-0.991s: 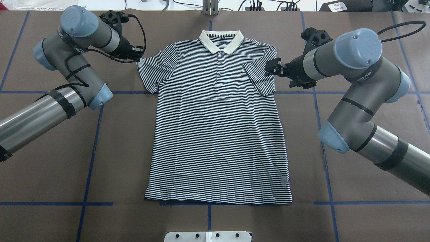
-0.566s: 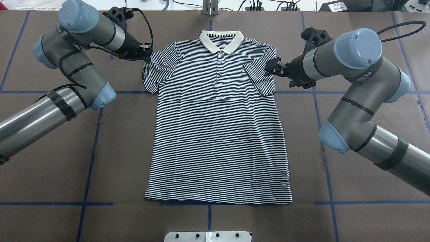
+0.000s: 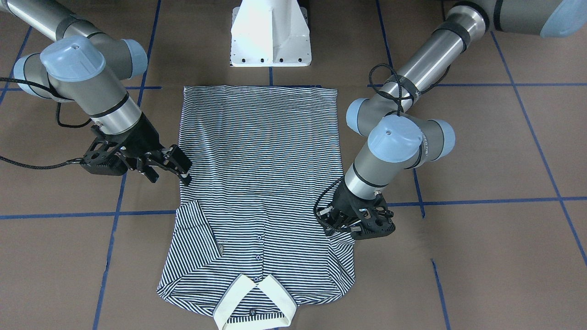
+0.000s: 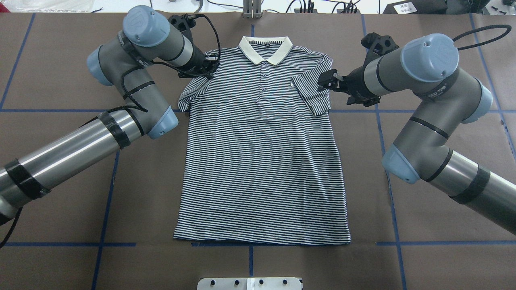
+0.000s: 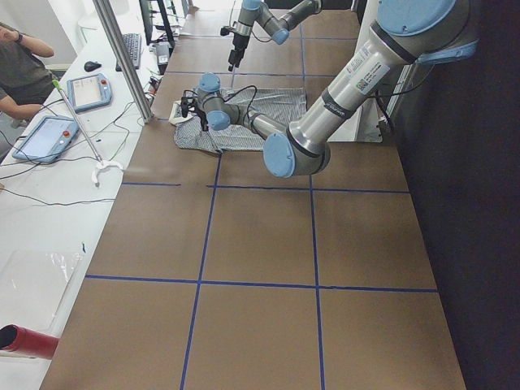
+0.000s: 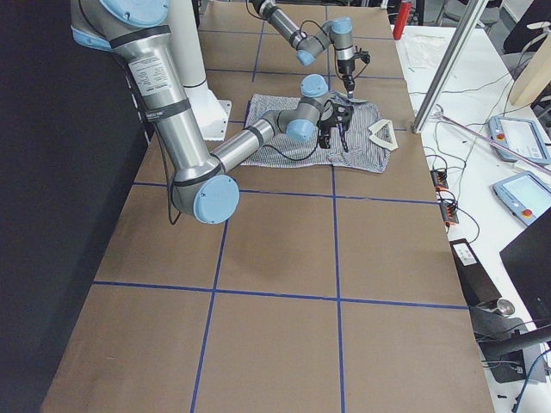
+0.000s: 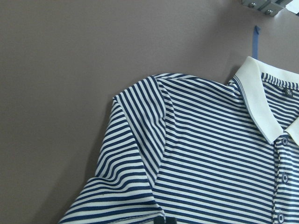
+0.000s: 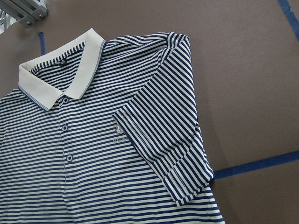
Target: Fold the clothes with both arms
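Fig. Shirt (image 4: 262, 161) flat on worktop (image 4: 60, 225), between my tools. Left tool (image 4: 209, 71) pinches sleeve (image 4: 189, 92); right tool (image 4: 327, 81) spread wide, empty, just beside folded sleeve (image 4: 312, 94). Cloth light, limp: I'd grip hems.

Count at inspection. One polo shirt (image 4: 262, 161) is lying on one table (image 4: 60, 241). The shirt is showing one collar (image 4: 266, 48), two sleeves (image 8: 163, 140), three buttons (image 8: 64, 127) and one chest patch (image 8: 119, 128).

Two arms are reaching over the table: one left arm (image 4: 80, 149) and one right arm (image 4: 427, 125). Each is carrying one gripper, making two: the left gripper (image 4: 209, 68) and the right gripper (image 4: 324, 82).

One white pedestal base (image 3: 270, 36) is standing at the robot's side of the table.

One side bench (image 5: 49, 211) is holding two handheld screens (image 5: 88, 89), one keyboard (image 5: 130, 50) and one red cylinder (image 5: 24, 341). One person (image 5: 20, 69) is showing at that bench.
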`<state>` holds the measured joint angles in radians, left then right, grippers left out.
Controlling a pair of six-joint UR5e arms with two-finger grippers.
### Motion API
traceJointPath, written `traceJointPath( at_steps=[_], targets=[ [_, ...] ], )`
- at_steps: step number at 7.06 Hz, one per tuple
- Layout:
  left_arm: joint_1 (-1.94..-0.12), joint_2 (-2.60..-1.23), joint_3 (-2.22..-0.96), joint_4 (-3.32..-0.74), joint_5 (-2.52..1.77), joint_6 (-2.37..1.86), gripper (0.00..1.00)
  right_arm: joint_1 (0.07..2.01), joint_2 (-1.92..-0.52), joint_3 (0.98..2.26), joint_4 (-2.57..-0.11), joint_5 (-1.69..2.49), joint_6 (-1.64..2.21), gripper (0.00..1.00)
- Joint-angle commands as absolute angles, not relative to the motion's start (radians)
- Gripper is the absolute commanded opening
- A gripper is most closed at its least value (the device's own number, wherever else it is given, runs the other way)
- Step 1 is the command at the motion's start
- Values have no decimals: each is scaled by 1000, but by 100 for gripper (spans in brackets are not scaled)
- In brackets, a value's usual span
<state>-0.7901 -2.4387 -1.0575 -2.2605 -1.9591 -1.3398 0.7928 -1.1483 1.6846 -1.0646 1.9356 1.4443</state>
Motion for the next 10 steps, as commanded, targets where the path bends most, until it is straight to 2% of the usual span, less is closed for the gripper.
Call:
traceJointPath(
  at_steps=[1,8,9,10],
  targets=[
    [-779,-2491,-996,-2263,-1931,-1348,0,792,-1150,1684,-1065,1934,1445,100],
    [-764,-2542,-891,-2333,-1830,-1353,0,792,-1150,1681,-1065,1936,1445,100],
    [-749,-2534,-893,-2341,-1830,-1351,13,792,-1150,1681,-1065,1934,1445,100],
    [-749,-2524,-897,-2353,-1830,-1350,54,790,-1152,1678,-1065,1934,1440,100]
  ],
)
